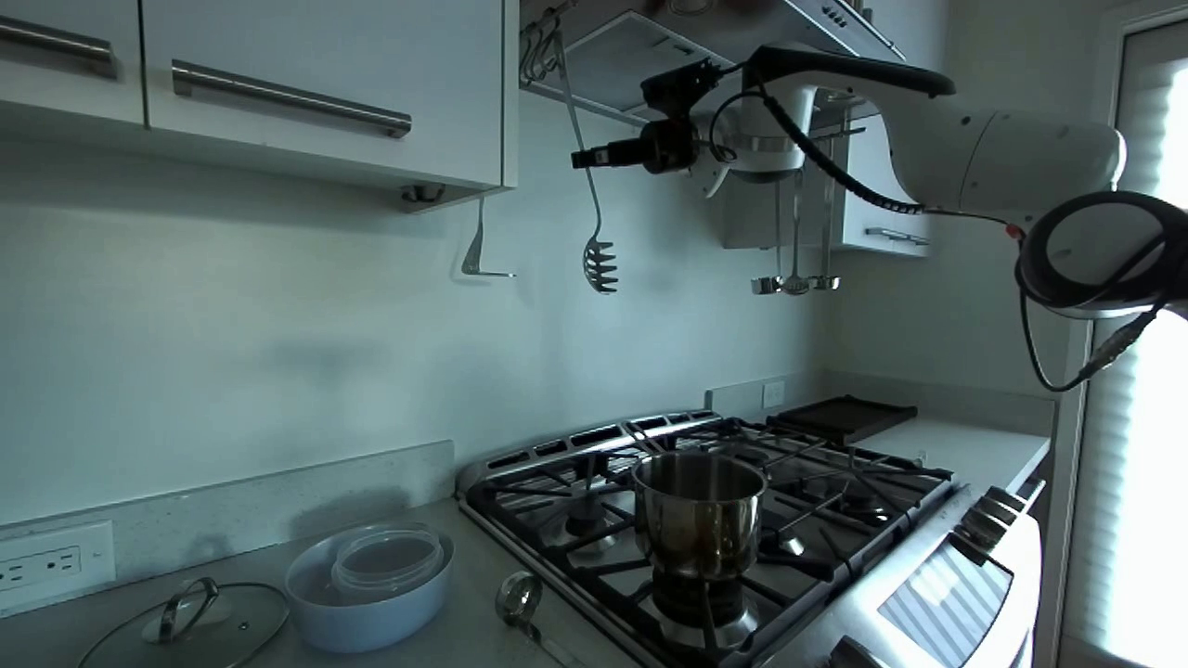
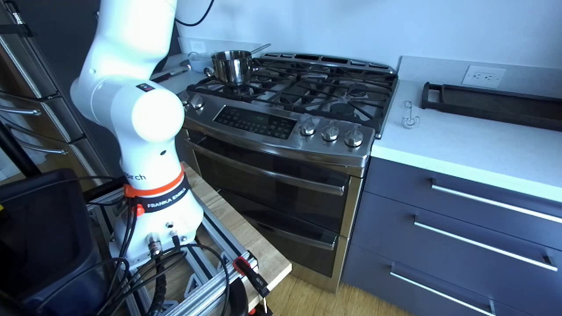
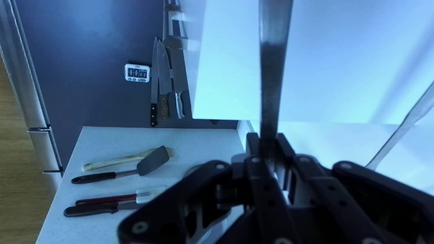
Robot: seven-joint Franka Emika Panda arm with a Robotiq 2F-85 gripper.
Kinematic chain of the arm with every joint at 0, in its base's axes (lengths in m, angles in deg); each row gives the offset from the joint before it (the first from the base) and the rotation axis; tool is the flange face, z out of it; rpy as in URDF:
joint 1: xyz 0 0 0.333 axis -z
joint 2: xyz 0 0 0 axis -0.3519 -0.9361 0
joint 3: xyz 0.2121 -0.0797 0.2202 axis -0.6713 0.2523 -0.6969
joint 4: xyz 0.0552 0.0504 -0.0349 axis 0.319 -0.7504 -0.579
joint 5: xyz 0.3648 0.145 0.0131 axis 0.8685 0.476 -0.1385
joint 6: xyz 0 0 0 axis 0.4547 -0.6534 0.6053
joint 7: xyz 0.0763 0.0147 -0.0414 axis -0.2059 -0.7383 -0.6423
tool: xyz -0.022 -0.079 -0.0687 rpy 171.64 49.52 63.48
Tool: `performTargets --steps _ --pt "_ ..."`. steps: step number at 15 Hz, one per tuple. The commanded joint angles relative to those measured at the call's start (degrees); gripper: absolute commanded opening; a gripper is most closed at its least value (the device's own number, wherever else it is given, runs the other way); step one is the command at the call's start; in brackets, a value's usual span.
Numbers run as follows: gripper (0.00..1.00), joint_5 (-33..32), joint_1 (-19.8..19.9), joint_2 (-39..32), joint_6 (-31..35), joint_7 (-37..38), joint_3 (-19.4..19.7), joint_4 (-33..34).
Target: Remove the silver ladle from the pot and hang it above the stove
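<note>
Both in an exterior view and in the wrist view, saw the pincer [image 1: 577, 160] clamped on the long thin handle of the silver ladle [image 1: 594, 199], about midway along. Made out a slight tilt, a toothed head pointing down and the handle's top among the hooks [image 1: 538, 51] under the hood [image 1: 640, 70]; could not tell if hooked on. Found the pot [image 1: 699, 515] well below, standing toward the front of the stove [image 2: 272, 162].

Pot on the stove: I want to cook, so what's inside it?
In the pot, only the upper inner wall shows; its front side hides the bottom, so I can't tell whether anything lies there.
</note>
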Motion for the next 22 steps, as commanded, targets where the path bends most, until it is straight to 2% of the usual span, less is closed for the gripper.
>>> performTargets --steps 1,14,15,22 --pt "0.03 -1.7 0.0 -1.6 -1.1 1.6 -0.4 3.0" --pt "0.03 -1.4 -1.4 -5.7 -4.4 4.0 0.4 9.1" --pt "0.03 -1.9 -0.7 -5.0 -3.8 3.2 -0.7 7.9" --pt "0.03 -2.2 -0.8 -5.0 -3.6 3.1 -0.7 9.2"
